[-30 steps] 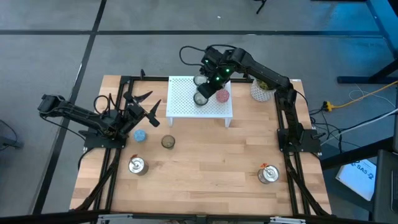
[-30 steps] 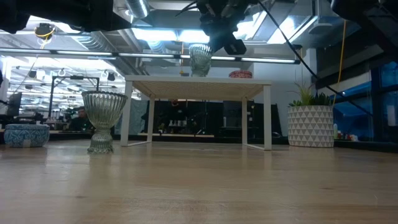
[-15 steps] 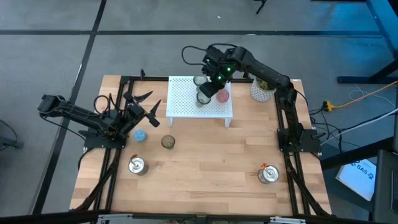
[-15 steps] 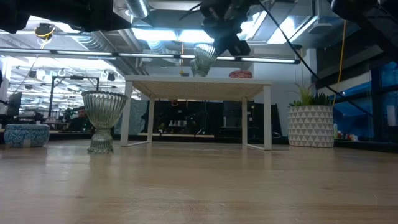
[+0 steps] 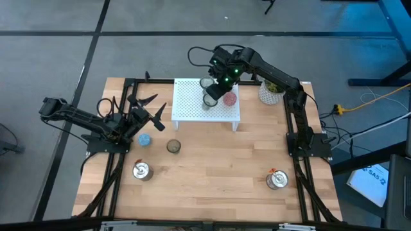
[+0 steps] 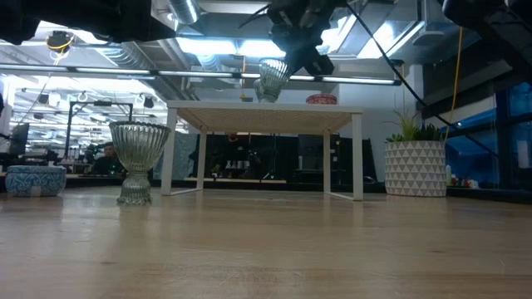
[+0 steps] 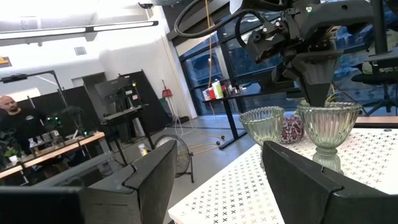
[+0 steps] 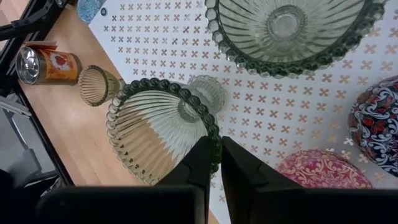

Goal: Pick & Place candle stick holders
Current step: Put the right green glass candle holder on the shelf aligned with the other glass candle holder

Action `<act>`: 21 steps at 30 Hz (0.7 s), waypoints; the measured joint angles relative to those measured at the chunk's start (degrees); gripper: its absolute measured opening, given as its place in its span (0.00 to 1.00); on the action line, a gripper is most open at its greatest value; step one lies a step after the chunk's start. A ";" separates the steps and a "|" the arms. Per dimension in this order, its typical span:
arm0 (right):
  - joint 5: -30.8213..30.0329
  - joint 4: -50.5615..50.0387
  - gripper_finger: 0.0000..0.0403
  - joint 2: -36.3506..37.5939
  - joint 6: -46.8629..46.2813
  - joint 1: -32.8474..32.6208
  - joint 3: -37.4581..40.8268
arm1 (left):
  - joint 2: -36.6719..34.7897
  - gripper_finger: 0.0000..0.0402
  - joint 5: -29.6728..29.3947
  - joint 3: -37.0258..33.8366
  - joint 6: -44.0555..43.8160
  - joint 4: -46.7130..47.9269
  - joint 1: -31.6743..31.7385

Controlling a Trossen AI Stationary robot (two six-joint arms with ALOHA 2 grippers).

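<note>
My right gripper [image 5: 217, 95] is over the white perforated rack [image 5: 189, 102], shut on an olive-clear glass cup [image 8: 163, 134], which also shows in the low view [image 6: 271, 80]. A second glass cup [image 8: 292, 25], a pink cup [image 5: 229, 99] and a dark patterned cup [image 8: 379, 124] stand on the rack. A third glass cup [image 5: 173, 146], a blue cup [image 5: 145, 139] and two metal cans [image 5: 140, 170] [image 5: 277, 179] stand on the table. My left gripper [image 5: 146, 110] is open and empty at the table's left, near the blue cup. My right gripper pinches the glass cup's beaded rim [image 8: 214, 138], one finger inside the bowl and one outside. The fingers come from above, slanting down. The cup is tilted, its foot [image 8: 208, 93] at the rack's top; whether the foot touches the rack I cannot tell.
A white pot with a green plant [image 5: 271, 93] stands right of the rack at the far right. Black arm frames run along the table's left and right sides. The wood between the rack and the near edge is bare in the middle [image 5: 212, 160].
My right gripper has shifted slightly toward the table's far edge and tipped, staying shut on the glass cup. The cup stood upright a second ago and now leans, its foot staying low over the rack.
</note>
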State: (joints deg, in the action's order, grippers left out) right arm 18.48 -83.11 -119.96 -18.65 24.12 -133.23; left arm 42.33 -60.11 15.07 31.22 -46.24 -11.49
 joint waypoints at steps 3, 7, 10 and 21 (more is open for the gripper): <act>0.20 0.45 0.07 0.00 0.00 0.27 0.02 | 0.00 0.58 -0.01 -0.02 -0.02 -0.01 0.00; 0.81 0.80 0.07 0.00 0.01 0.78 0.02 | 0.00 0.58 0.01 0.00 0.00 0.00 0.02; 2.49 0.76 0.07 0.00 -0.09 1.10 0.03 | 0.00 0.58 -0.01 0.00 0.00 0.00 0.00; 4.52 -0.48 0.07 0.02 -0.24 1.35 0.04 | 0.00 0.58 -0.01 0.00 -0.02 0.00 0.00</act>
State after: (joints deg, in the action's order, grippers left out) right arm 23.00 -83.59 -119.94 -18.90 25.47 -133.19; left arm 42.33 -60.12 15.07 31.21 -46.24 -11.48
